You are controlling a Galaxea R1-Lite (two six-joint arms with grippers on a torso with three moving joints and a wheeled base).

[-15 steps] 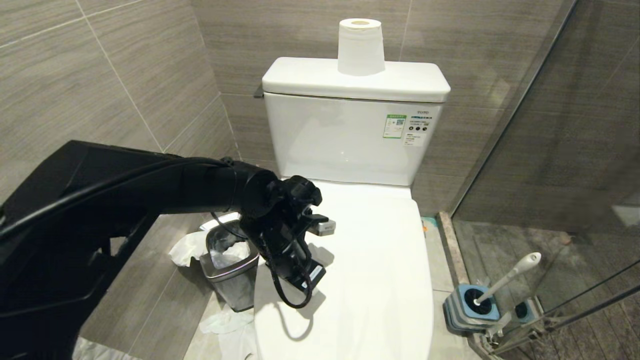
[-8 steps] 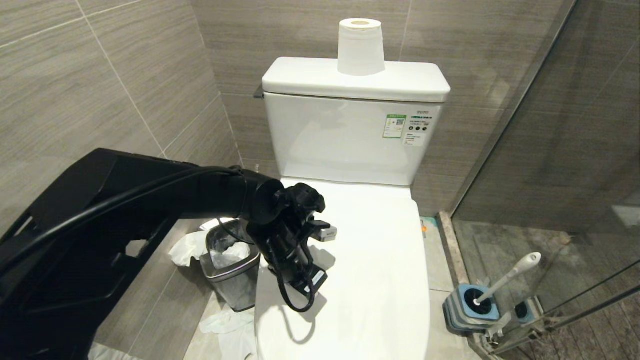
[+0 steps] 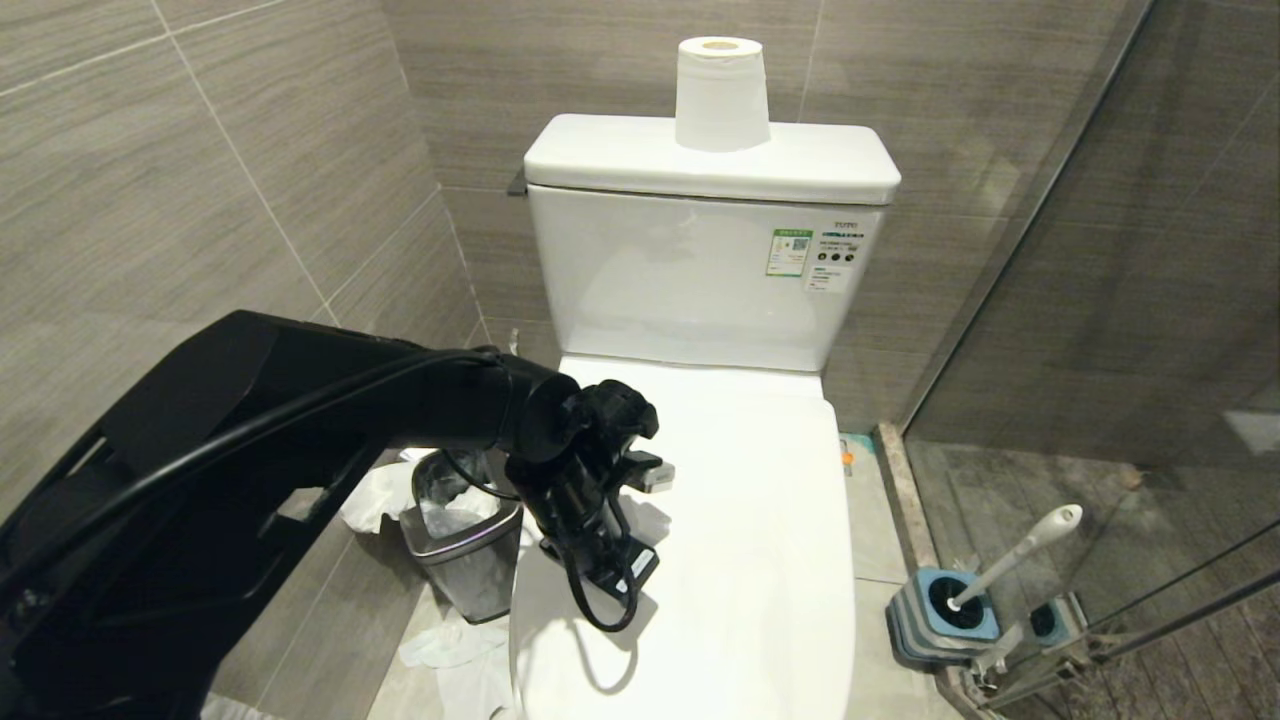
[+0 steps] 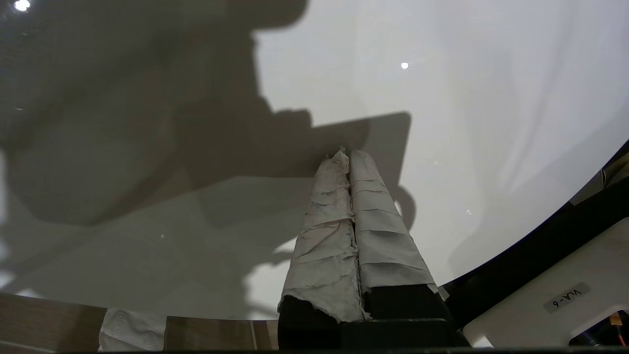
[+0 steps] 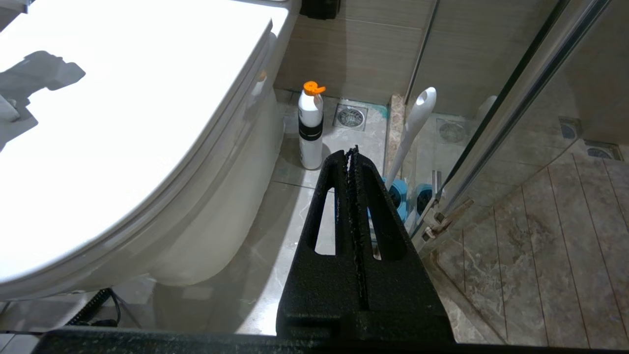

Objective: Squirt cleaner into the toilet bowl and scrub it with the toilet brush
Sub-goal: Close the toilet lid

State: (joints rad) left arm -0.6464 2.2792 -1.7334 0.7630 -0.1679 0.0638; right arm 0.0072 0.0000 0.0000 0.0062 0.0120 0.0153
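Note:
The toilet's white lid (image 3: 760, 540) is down, so the inside of the toilet bowl is hidden; its outer wall (image 5: 211, 206) shows in the right wrist view. My left gripper (image 3: 655, 473) (image 4: 349, 153) hovers just over the lid's left side, its tape-wrapped fingers shut and empty. The toilet brush (image 3: 1020, 550) (image 5: 415, 123) stands tilted in its blue-and-grey holder (image 3: 945, 605) on the floor to the toilet's right. A white bottle with an orange cap (image 5: 311, 128) stands on the floor beside the toilet; no cleaner liquid shows. My right gripper (image 5: 352, 150) is parked low, shut, facing the holder.
A steel-rimmed waste bin (image 3: 465, 545) with crumpled tissue stands left of the toilet, under my left arm. A paper roll (image 3: 720, 95) sits on the cistern (image 3: 700, 270). A glass shower screen (image 3: 1100, 350) closes off the right side, and a tiled wall the left.
My left arm has sunk a little and its gripper has edged slightly down and to the right over the lid. Both grippers stayed shut.

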